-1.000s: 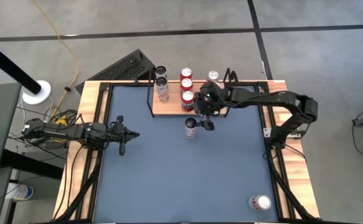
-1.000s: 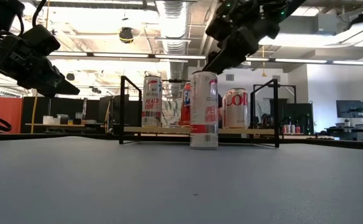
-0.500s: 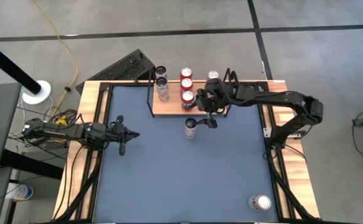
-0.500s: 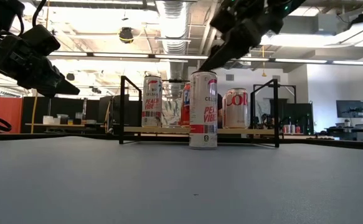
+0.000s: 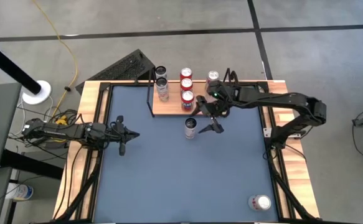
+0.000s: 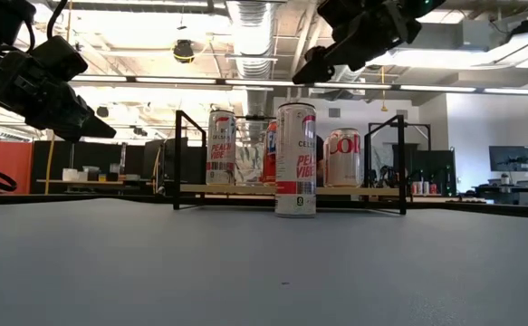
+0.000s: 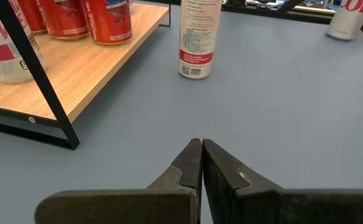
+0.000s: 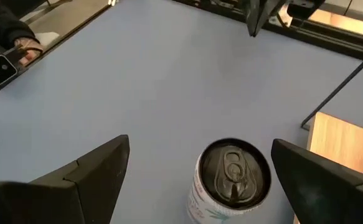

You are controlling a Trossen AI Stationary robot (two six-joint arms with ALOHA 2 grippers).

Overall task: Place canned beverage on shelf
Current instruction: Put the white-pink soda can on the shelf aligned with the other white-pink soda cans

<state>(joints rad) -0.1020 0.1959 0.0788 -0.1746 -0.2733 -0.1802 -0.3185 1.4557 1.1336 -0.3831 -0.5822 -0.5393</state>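
The tall white can stands upright on the blue surface, just in front of the shelf at the surface's far edge, not on it. The right gripper hangs above and just beside the can, jaws spread wide and clear of it; from the right wrist view the can's top sits between the two fingers, lower down. The left gripper waits near the surface's left edge, jaws pressed together.

black panel seen on the floor just beyond the table's far left corner; yellow cable runs left of the panel.
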